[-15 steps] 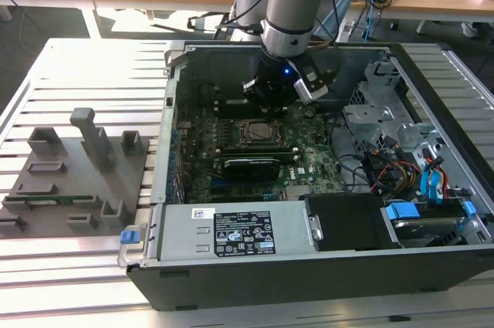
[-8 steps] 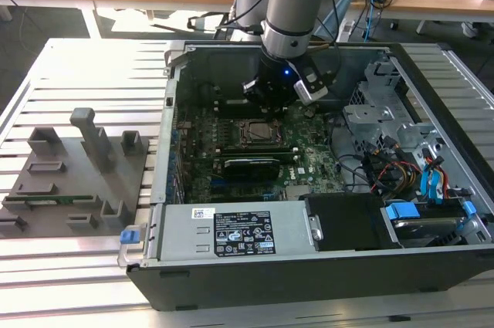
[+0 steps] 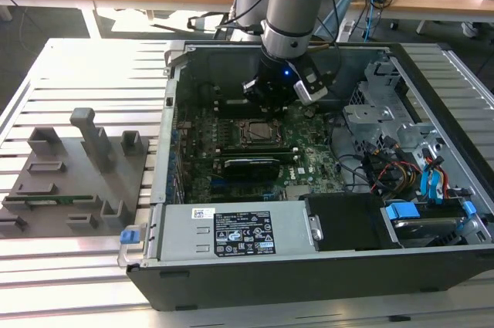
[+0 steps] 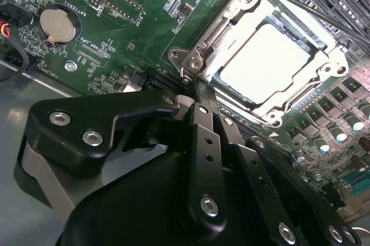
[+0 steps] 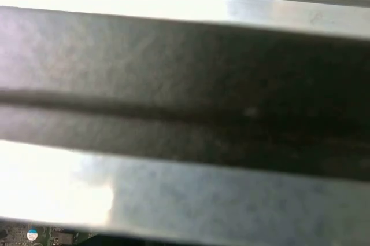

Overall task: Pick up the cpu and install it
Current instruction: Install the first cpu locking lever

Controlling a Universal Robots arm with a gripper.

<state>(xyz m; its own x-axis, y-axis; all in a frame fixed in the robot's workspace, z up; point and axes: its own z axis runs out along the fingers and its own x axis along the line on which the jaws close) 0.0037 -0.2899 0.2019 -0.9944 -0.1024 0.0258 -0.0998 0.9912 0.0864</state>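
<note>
An open computer case (image 3: 324, 266) lies on its side on the slatted metal table (image 3: 77, 58), its green motherboard (image 3: 309, 162) facing up. A grey holder with slots and posts (image 3: 73, 166) sits on the table just beside the case, at the exterior view's left. The robot arm (image 3: 297, 4) reaches down into the far part of the case, and its black hand (image 3: 282, 90) hangs just above the board, close to the far side of the socket frame (image 3: 255, 133). The hand's linkage bars appear drawn in toward each other in the second wrist view, and it is closed, and I see nothing held. The cpu (image 4: 267, 62) lies flat inside the metal socket frame (image 4: 243, 11), pale top up, with the frame around its edges. A round coin battery (image 4: 58, 24) sits on the board, well apart from the socket.
</note>
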